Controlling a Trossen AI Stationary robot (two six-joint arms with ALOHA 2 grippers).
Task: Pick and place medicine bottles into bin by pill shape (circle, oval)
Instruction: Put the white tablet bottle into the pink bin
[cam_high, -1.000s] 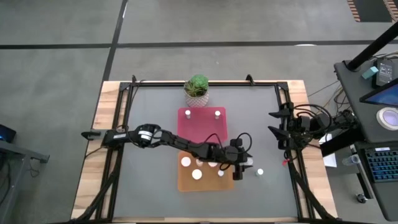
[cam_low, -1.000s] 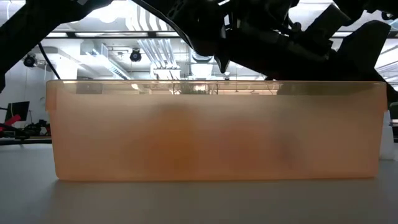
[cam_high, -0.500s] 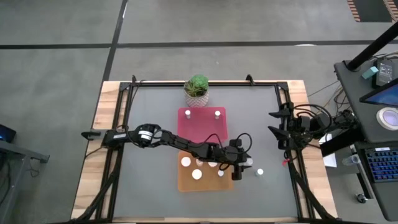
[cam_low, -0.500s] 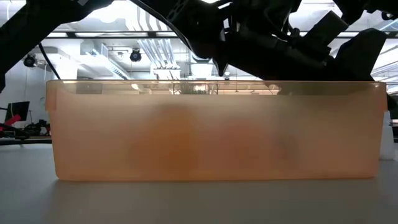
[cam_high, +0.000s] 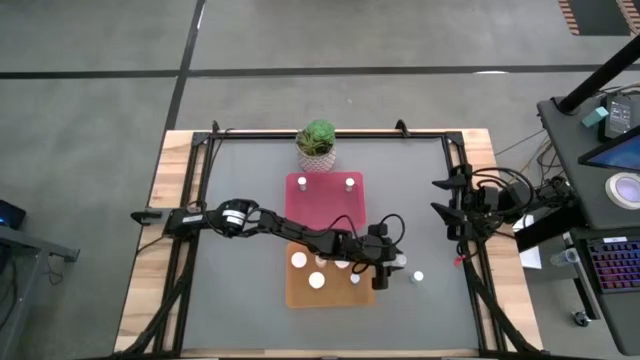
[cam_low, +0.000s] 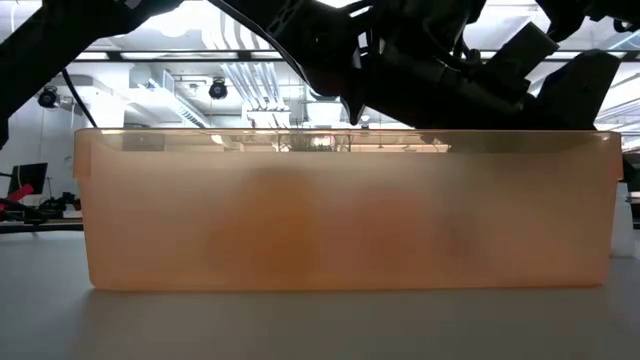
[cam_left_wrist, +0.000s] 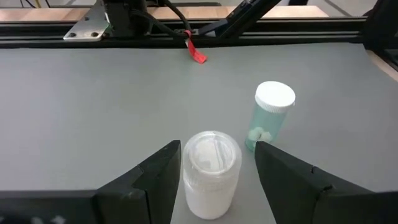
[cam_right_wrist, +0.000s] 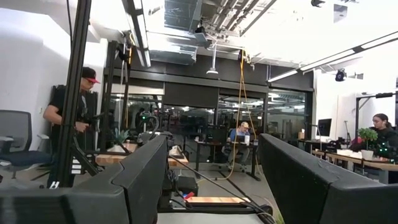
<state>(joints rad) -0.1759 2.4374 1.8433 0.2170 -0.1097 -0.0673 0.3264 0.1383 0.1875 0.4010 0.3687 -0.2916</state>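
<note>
A white medicine bottle (cam_left_wrist: 211, 177) with a clear-topped cap stands on the grey table just right of the orange bin (cam_high: 292, 296). My left gripper (cam_left_wrist: 217, 147) reaches over that bin; it is open, with one finger on each side of the bottle's cap and a gap showing at one finger. A green-tinted bottle (cam_left_wrist: 270, 117) with a white cap stands just beyond it, also seen from above (cam_high: 418, 277). Several bottles stand in the orange bin and two in the pink bin (cam_high: 325, 205). My right gripper (cam_right_wrist: 214, 140) waits open at the table's right edge.
A potted plant (cam_high: 317, 141) stands behind the pink bin at the far edge. The orange bin's wall (cam_low: 350, 215) fills the low view, with the left arm above it. A red tag (cam_left_wrist: 198, 56) lies by the right frame rail. People stand and sit in the room beyond.
</note>
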